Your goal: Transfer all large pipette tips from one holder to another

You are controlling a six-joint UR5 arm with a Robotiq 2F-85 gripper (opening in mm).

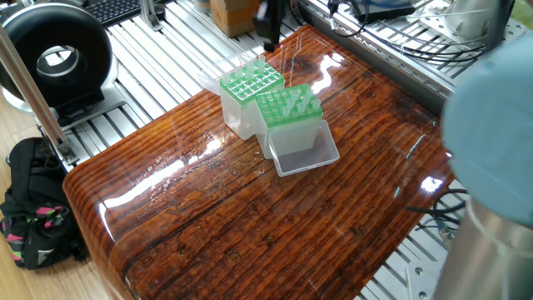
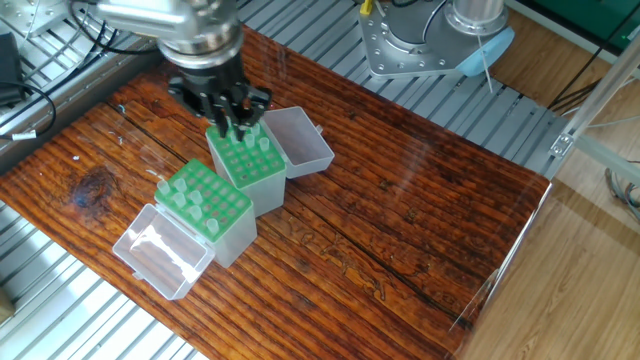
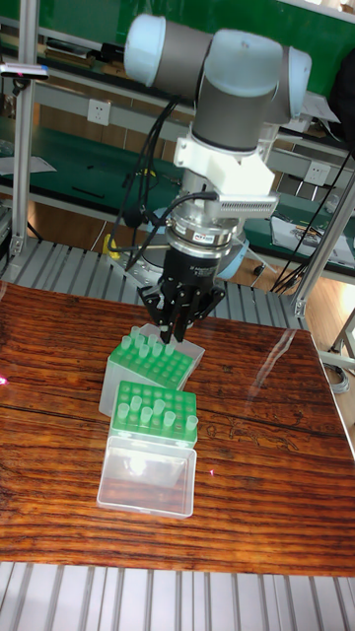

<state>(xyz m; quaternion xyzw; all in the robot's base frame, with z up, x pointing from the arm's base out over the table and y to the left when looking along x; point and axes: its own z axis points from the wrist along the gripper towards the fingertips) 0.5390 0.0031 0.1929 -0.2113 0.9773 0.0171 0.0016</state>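
Where it points straight down, gripper (image 3: 177,335) just above green holder (image 3: 148,371).

Both wide cams sit high at opposite sides, angled down on the glossy reddish wooden table (image 2: 420,200). Tall one's lower, front-on, probably nearest. All share the two green-topped translucent plastic boxes (image 3: 148,394).

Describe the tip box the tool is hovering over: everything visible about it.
The tip box is a translucent whitish plastic block topped by a green grid rack, standing upright on the wooden table. Several pipette tips stick up from its holes. Its clear hinged lid lies open beside it. It sits against the second green box. The tool hangs just over its far edge.
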